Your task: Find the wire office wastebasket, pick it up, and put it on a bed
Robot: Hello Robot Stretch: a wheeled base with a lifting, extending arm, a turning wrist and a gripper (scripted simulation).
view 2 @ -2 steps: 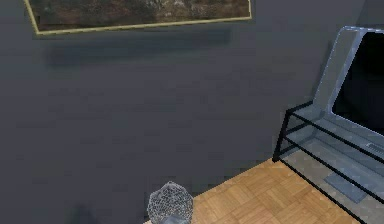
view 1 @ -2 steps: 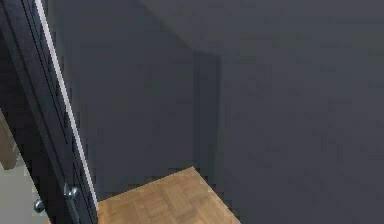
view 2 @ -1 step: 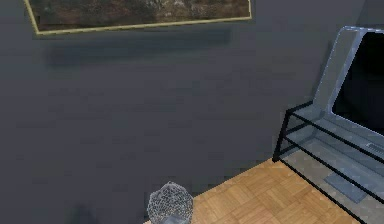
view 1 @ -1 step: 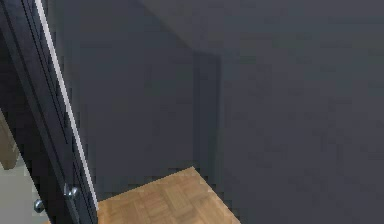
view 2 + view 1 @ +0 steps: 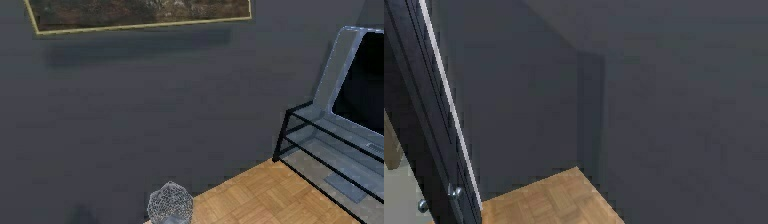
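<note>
- In the forward view, a dark door [image 5: 424,110] with a pale edge ran down the left side, its round knob [image 5: 454,190] at lower left.
- A patch of wood floor [image 5: 549,203] lay at bottom centre, with dark walls meeting in a corner [image 5: 589,110] behind it.
- In the arm side view, the wire wastebasket [image 5: 170,203], grey mesh, stood at the bottom edge just left of centre, at the foot of the dark wall [image 5: 150,110].
- A television [image 5: 360,85] sat on a dark-framed stand [image 5: 300,135] at the right.
- A framed painting [image 5: 140,12] hung at the top.
- I could not tell how the gripper's jaws stood.
</note>
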